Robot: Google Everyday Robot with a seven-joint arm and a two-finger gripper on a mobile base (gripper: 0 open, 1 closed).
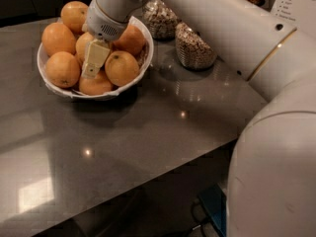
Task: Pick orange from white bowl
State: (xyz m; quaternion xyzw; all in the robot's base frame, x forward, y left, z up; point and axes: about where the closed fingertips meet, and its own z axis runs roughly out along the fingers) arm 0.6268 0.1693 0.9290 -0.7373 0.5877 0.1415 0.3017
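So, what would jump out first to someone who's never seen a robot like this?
First, the wide round white bowl heaped with bright oranges, at the far left of the dark grey tabletop. A thick white robot arm reaches across from the right, with its cream-coloured gripper down among the oranges in the bowl. Right of the bowl stand two clear glass jars of cereal.

Table (148,132): dark grey, smooth, glossy; light spots are mirrored.
White bowl (126,83): smooth, faintly shiny.
Oranges (61,68): matt, finely dimpled peel.
Gripper (92,68): cream matt plastic, seen in the bowl at 10 o'clock.
Arm (256,43): white plastic, satin sheen.
Jars (195,46): clear glossy glass.
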